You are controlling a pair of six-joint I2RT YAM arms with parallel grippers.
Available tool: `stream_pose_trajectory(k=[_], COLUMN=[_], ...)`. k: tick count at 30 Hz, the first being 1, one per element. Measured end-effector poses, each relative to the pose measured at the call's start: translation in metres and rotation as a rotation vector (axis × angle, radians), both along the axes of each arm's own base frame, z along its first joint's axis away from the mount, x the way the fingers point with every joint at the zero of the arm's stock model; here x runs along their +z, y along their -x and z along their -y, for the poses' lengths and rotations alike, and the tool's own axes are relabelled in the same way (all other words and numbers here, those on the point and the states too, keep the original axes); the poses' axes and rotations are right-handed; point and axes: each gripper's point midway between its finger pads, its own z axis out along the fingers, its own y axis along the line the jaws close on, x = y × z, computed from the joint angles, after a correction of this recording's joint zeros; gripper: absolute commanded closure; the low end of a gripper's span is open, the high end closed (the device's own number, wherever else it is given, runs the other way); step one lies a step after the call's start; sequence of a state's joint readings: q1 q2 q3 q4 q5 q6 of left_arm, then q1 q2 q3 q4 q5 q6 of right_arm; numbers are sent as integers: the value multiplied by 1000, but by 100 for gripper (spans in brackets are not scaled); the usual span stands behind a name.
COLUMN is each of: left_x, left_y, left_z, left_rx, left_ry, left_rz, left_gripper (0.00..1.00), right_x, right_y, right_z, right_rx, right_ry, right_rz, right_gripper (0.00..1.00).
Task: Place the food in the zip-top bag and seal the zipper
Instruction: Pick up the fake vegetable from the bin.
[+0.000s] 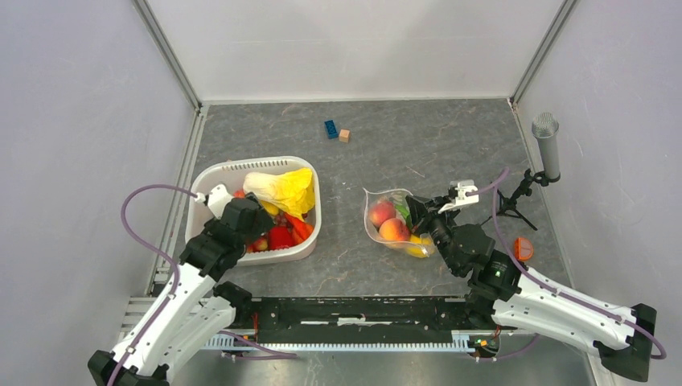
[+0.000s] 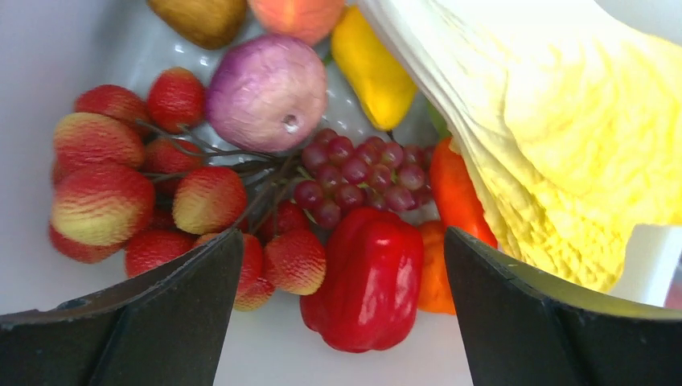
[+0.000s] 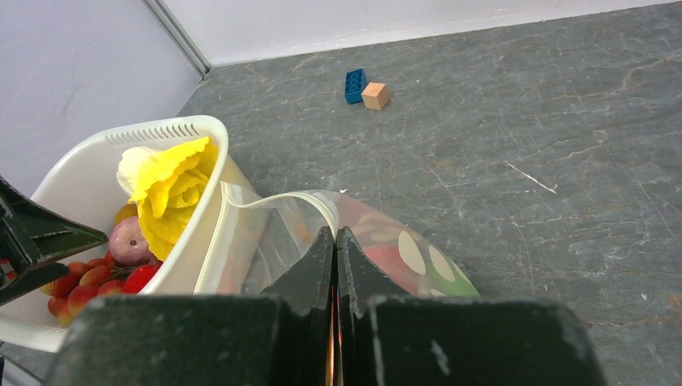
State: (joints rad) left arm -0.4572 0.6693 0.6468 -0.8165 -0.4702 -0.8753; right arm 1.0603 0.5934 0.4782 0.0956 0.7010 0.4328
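The clear dotted zip-top bag (image 1: 396, 221) lies right of centre with peaches (image 1: 392, 229) and yellow and green pieces inside. My right gripper (image 1: 417, 211) is shut on the bag's mouth edge by the zipper (image 3: 326, 211), holding the mouth lifted open (image 3: 273, 233). My left gripper (image 1: 245, 215) is open, above the food in the white basket (image 1: 211, 173), its jaws around nothing yet. In the basket lie a red pepper, strawberries (image 2: 100, 201), purple grapes (image 2: 354, 173), a purple onion (image 2: 267, 92), an orange carrot (image 2: 454, 193) and the large crinkled yellow piece (image 2: 579, 121).
A blue toy brick (image 1: 330, 129) and a small wooden cube (image 1: 344, 135) sit at the back centre. A grey cylinder on a black stand (image 1: 547, 145) stands at the right wall, with an orange object (image 1: 523, 248) near it. Walls enclose the table on three sides.
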Motion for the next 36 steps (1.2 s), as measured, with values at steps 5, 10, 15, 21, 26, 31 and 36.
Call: stream_pose_trajectory(k=[5,10,15,21,26,31,36], left_x=[6,8,-9,-30,-60,-79,-69], left_y=[-2,-9,-9,-10,-26,-39,-38], left_z=[-25,-39,-45,-55,-59,-60,-60], left_rx=[135,212,269,329,373,385,389], left_ry=[-58,-140,-169,-168,-158,-176,-140], left_rz=[47,16,-63,-91,-118,-154,-95], left_gripper=[0,0,0,0,3,38,56], right_x=[-1,-1,-1,-2,-4,-10,-12], right_y=[-1,-2,-3,-4,-5,-7,-7], right_z=[2,5,9,12,11,8,8], right_rx=[-11,-24,-43,-56,-59,-57,-58], right_ry=[13,25,35,49,61,82,88], right_rz=[3,7,12,13,9,-2,-6], right_gripper=[94,94,93,93,93,93,93])
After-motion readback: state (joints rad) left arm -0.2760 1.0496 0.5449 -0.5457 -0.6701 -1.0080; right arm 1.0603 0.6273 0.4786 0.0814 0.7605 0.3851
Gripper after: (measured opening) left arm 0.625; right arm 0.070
